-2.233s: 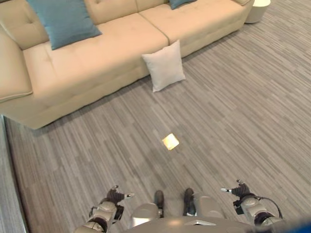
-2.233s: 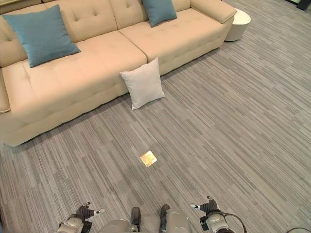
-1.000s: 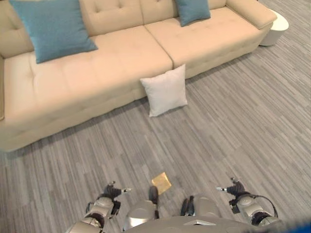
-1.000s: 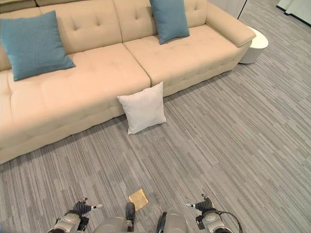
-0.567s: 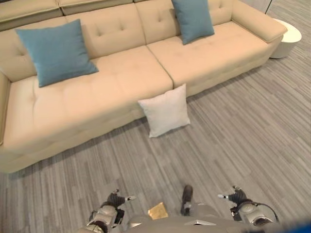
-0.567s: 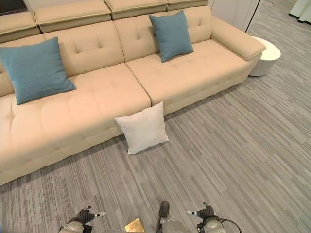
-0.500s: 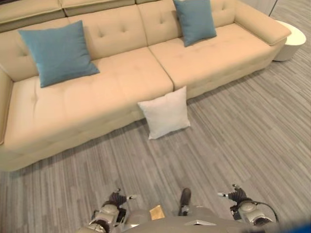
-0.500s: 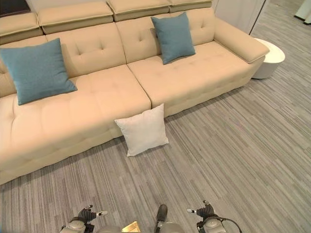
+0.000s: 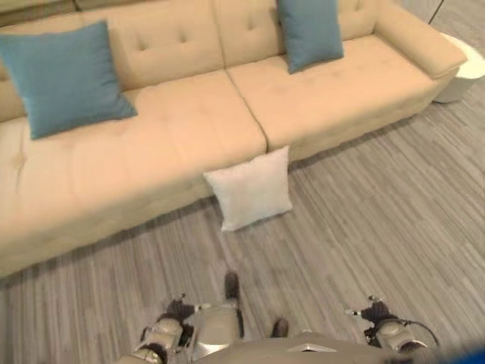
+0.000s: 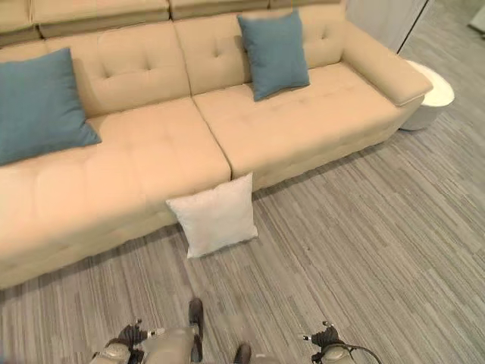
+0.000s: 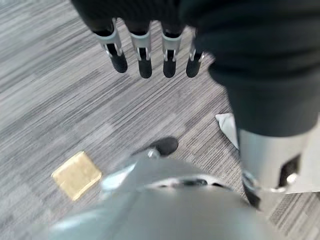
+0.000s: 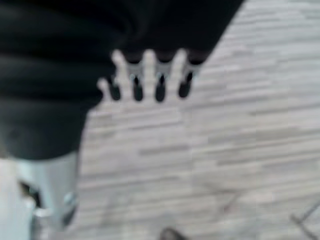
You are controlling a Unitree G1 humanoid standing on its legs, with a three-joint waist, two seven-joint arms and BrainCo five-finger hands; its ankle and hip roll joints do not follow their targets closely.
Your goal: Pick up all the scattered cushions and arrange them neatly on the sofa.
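Note:
A white cushion (image 9: 248,189) stands on the grey floor, leaning against the front of the beige sofa (image 9: 174,129) at the seam between its two seats. Two blue cushions rest upright against the sofa's back: one on the left seat (image 9: 64,76), one on the right seat (image 9: 311,32). My left hand (image 9: 176,309) and right hand (image 9: 373,312) hang low at my sides, well short of the white cushion. The left hand's fingers (image 11: 145,52) and the right hand's fingers (image 12: 150,70) are straight and hold nothing.
A round white side table (image 10: 432,85) stands by the sofa's right arm. A small gold square (image 11: 76,174) lies flat on the floor near my feet. Striped grey floor stretches open to the right of the white cushion.
The camera has moved toward the sofa, so the sofa and white cushion appear nearer. The gold square has slipped out of the eye views. Both hands stay open at my sides.

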